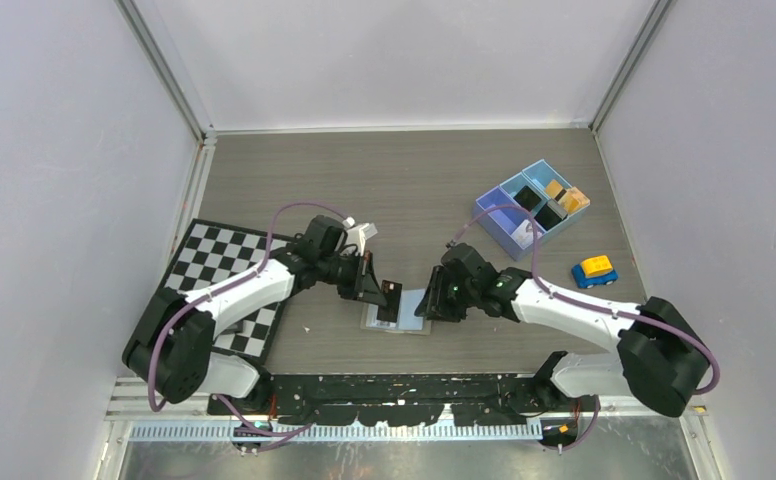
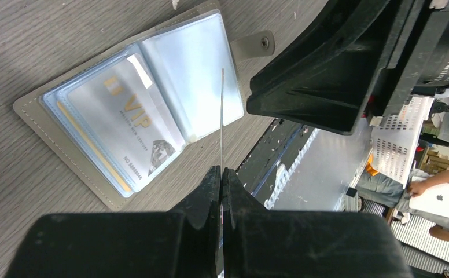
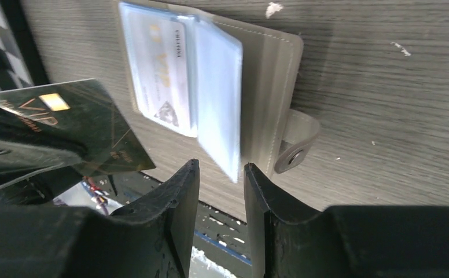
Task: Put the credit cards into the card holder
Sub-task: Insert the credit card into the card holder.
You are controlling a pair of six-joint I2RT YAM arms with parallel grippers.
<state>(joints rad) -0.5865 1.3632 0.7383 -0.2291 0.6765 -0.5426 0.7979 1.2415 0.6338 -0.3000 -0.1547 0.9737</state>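
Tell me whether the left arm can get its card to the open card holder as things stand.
Probably yes. The left fingers pinch the dark card right above the card holder, which lies open. The right fingers stand open at the edge of a raised sleeve, seemingly beside the path.

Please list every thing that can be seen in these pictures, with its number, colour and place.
holder: 1, grey outside, pale blue inside, lying open on the table between the grippers
silver card: 1, silver with gold letters, in a holder pocket
dark card: 1, dark with gold letters, held above the holder
tray: 1, blue, far right
tray cards: about 5, dark, orange, whitish, in the tray's compartments
toy car: 1, blue and yellow, right, near the tray
chessboard: 1, black and white, left
table: 1, grey-brown
left gripper: 1, black, shut on the dark card
right gripper: 1, black, open, at the holder's clear pocket
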